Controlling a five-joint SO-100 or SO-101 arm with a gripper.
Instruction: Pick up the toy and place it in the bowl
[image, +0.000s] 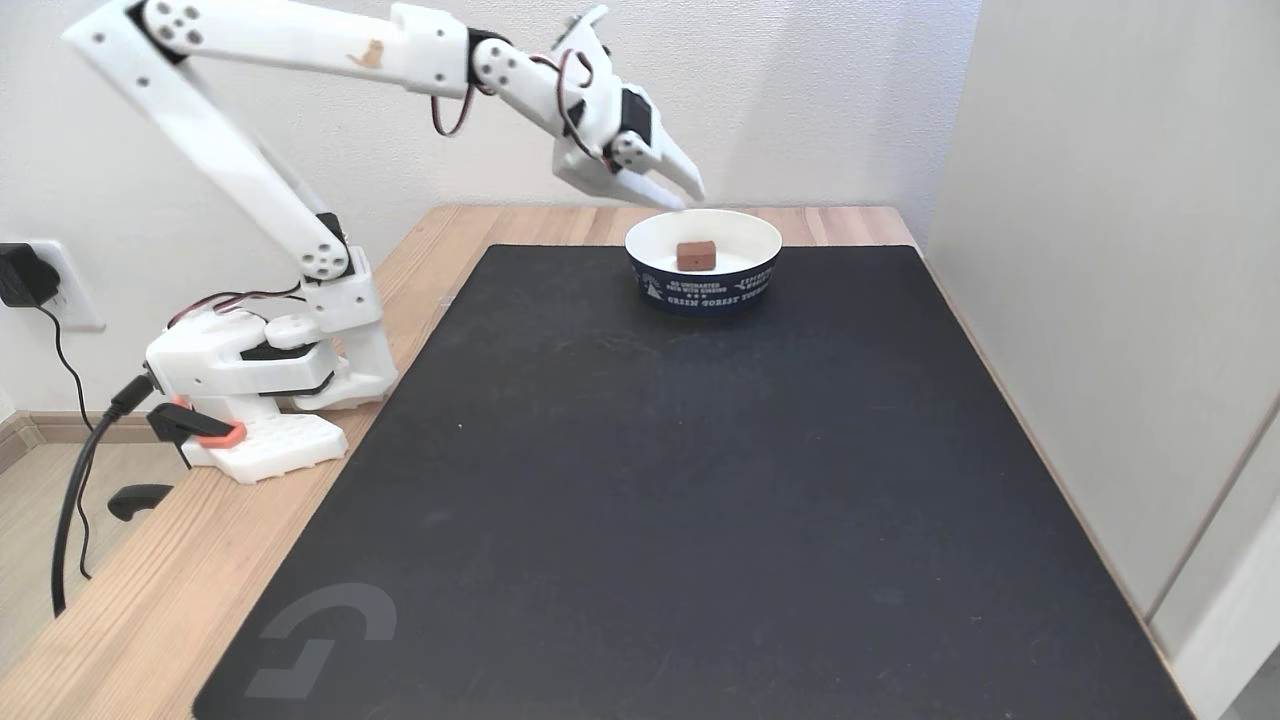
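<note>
With the toy (696, 255) already resting inside the bowl (704, 288) and your gripper (686, 197) hanging just above the bowl's far-left rim, fingers nearly shut and empty, the sound move was to lift straight clear without clipping that rim.

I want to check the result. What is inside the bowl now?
Inside the bowl sits the toy, a small reddish-brown cube on the white floor. The near wall hides the front part of that floor.

Soft, bright light is filling the whole picture. The moving gripper is looking blurry. Faint glare is showing on the black mat (700, 480) at the bottom.
</note>
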